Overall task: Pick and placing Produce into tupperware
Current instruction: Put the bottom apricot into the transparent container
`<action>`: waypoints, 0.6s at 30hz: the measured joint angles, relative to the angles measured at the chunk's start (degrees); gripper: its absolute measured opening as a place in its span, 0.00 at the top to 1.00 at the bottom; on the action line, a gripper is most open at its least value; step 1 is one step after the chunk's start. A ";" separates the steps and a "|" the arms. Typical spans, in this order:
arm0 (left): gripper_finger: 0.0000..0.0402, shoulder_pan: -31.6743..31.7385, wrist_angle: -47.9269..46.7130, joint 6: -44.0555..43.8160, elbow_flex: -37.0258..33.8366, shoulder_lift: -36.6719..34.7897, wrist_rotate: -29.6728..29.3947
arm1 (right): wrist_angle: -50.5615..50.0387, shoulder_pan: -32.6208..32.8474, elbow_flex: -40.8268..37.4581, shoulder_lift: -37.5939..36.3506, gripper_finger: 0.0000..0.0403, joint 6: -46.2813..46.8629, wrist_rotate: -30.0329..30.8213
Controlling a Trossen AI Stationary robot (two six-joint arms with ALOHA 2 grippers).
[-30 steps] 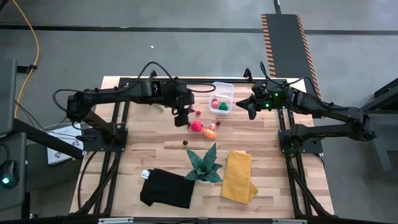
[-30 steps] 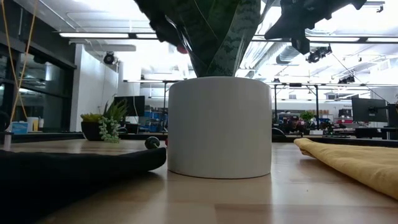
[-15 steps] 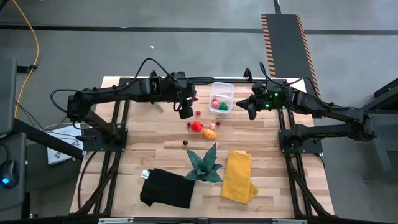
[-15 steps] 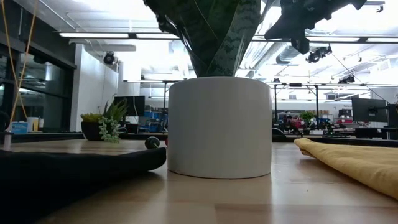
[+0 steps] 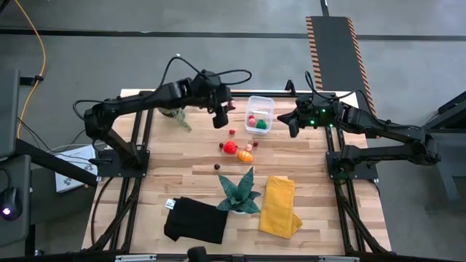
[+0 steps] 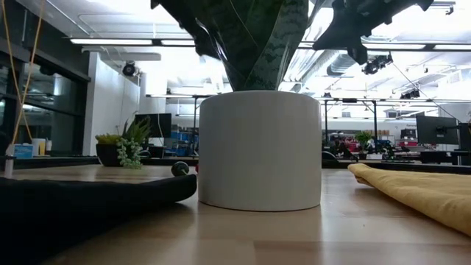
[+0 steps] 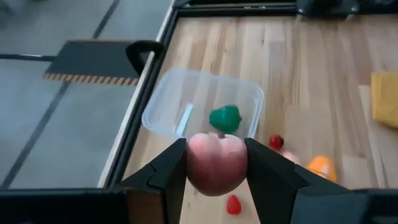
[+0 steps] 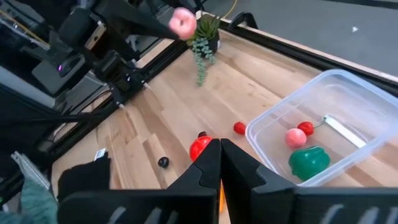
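The left gripper (image 7: 216,163) holds a round pink toy fruit (image 7: 217,163), smooth and blushed red at the top, pinched between its two dark fingers and raised above the table just left of the tub (image 5: 260,114). The tub is small, clear and rectangular with rounded corners; it sits near the table's far edge and contains a green piece (image 8: 309,162), a pink piece (image 8: 295,137) and a small red one (image 8: 305,128). More produce lies loose on the wood nearby: a red piece (image 5: 230,147), an orange one (image 5: 246,155) and what looks like a dark berry (image 5: 216,167). The right gripper (image 8: 219,158) hovers right of the tub, fingers fully closed, empty.
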 joint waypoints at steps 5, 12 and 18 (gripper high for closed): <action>0.65 3.90 1.99 1.01 0.01 0.94 6.84 | 0.03 0.02 0.00 0.00 1.00 1.22 1.99; 0.65 7.27 8.25 1.75 0.12 2.40 13.95 | 1.26 0.00 0.00 -0.01 1.00 2.33 3.40; 0.65 9.02 10.83 1.18 0.01 4.90 20.32 | 2.67 0.00 0.00 0.00 1.00 2.86 5.56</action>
